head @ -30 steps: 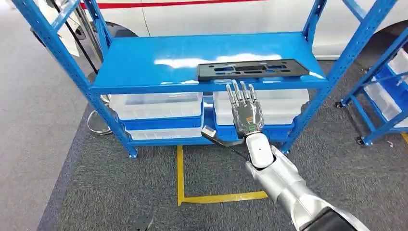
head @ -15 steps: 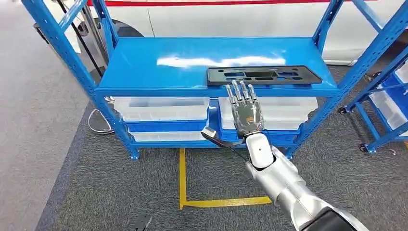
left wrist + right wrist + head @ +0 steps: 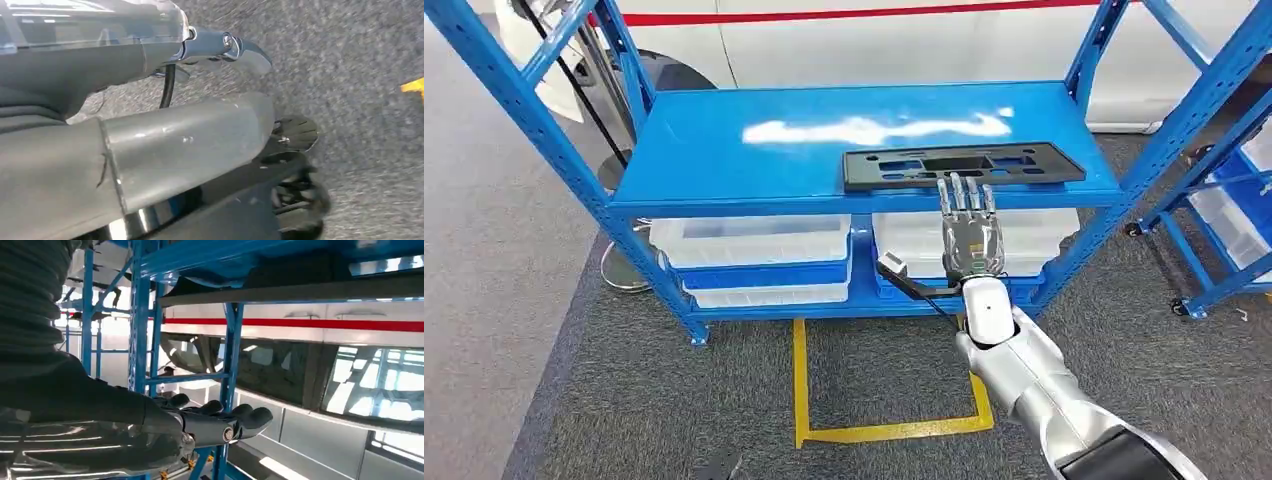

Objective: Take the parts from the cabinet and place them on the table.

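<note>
I see my right hand (image 3: pixel 969 240) open, fingers spread, just below the shelf's (image 3: pixel 724 150) front edge; the black part (image 3: pixel 964 163) lies right above my fingertips.

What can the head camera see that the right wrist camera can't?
From above, the head view takes in the flat black part lying on the blue shelf, the clear bins underneath, and the yellow line on the grey floor. The right wrist view looks out sideways instead and catches a red stripe and dark windows behind the rack. Both show the right hand, empty, fingers straight, and the blue rack posts.
</note>
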